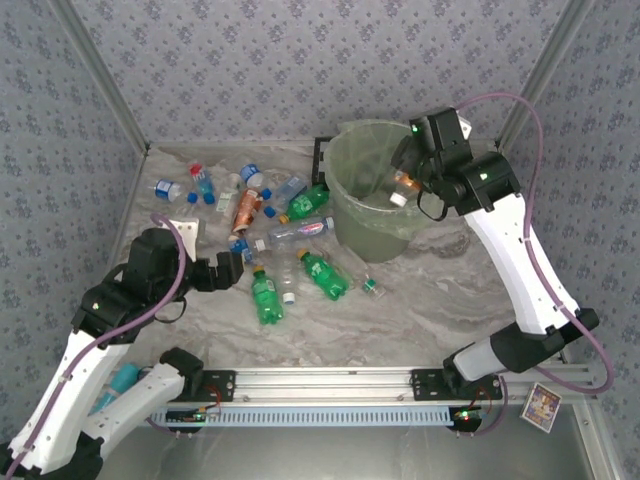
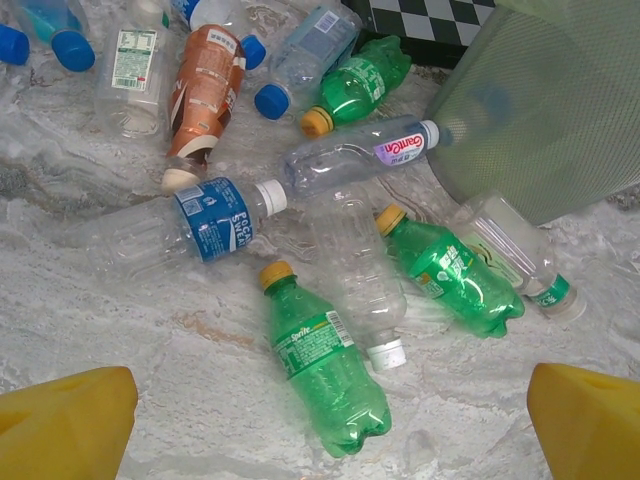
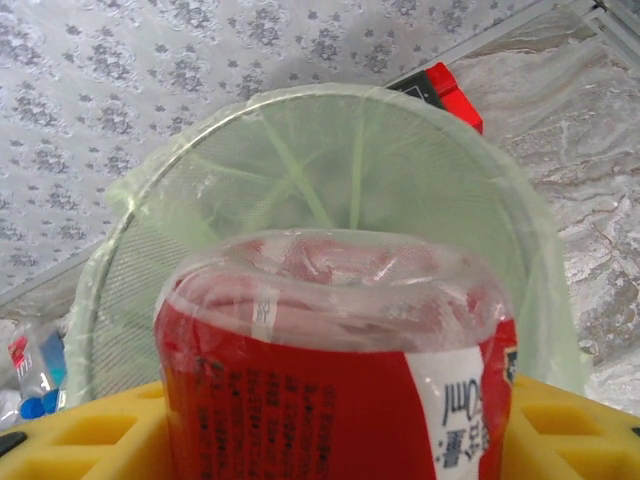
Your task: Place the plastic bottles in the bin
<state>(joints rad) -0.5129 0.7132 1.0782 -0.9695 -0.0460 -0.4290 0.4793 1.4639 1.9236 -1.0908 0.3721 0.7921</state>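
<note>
Several plastic bottles lie scattered on the marble table left of the bin [image 1: 372,190], a pale green bag-lined bucket. Over the bin's right rim, my right gripper [image 1: 408,178] is shut on a red-labelled bottle [image 3: 335,380]; its clear base faces the bin's mouth [image 3: 330,170] between the yellow fingers [image 3: 570,430]. My left gripper [image 1: 238,268] hangs open above the pile. Between its wide-apart yellow fingers [image 2: 65,425] lies a green Sprite bottle [image 2: 325,365], untouched. Nearby are a clear white-capped bottle [image 2: 360,280], another green bottle [image 2: 450,275] and a blue-labelled one [image 2: 215,218].
A black rack [image 1: 322,155] stands behind the bin against the back wall. Wallpapered walls close in the table at the back and on both sides. A brown-orange bottle [image 2: 205,95] and blue-capped ones lie further back left. Bare marble stretches right of the bin [image 1: 450,280].
</note>
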